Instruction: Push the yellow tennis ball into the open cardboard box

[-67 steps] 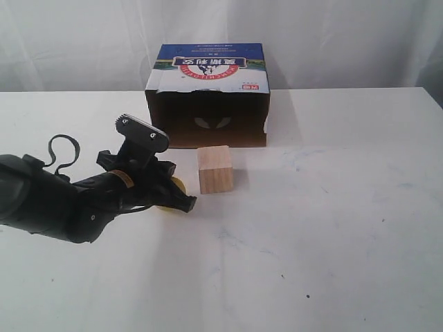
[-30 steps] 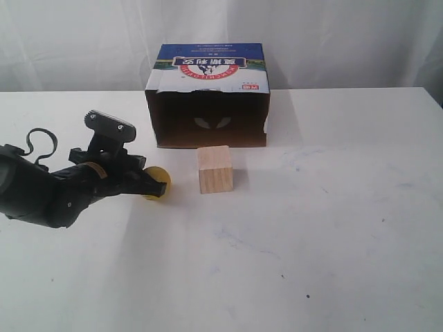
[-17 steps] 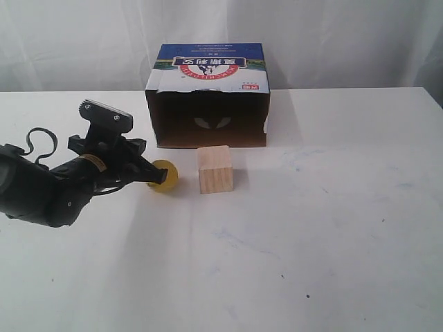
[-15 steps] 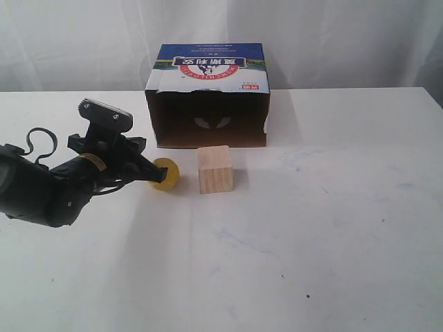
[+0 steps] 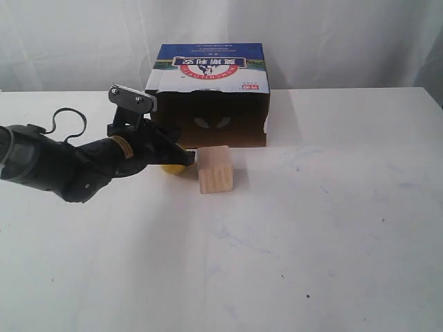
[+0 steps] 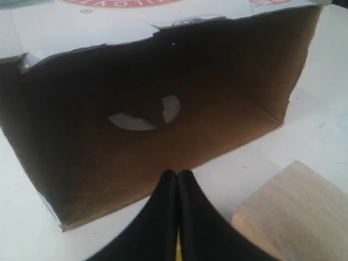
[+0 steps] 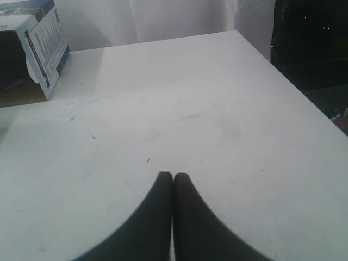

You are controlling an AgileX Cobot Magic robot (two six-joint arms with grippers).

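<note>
The left pincer has its two black fingers pressed together into one blunt tip, pinching nothing and working as a pusher. It lies over the small fuzzy yellow tennis ball, of which only a sliver shows below the fingers in the exterior view.

Over the last two seconds the ball has travelled toward 1 o'clock across the white counter. It began well out in the open at about 7 o'clock of the pale wooden cube. It now sits just beside the cube's 9 o'clock face; I cannot tell whether they touch. The arm has followed it, swinging from the 9 o'clock side to lean in over it.

The open brown cardboard box with the blue printed top lies at 12 to 1 o'clock of the ball, its dark mouth near but not yet reached. The push looks more than halfway done. The remaining stroke should run toward 12 o'clock, since the cube could deflect the ball if it drifts to 3 o'clock.

The right pincer is likewise pressed together, hanging idle over bare counter.
</note>
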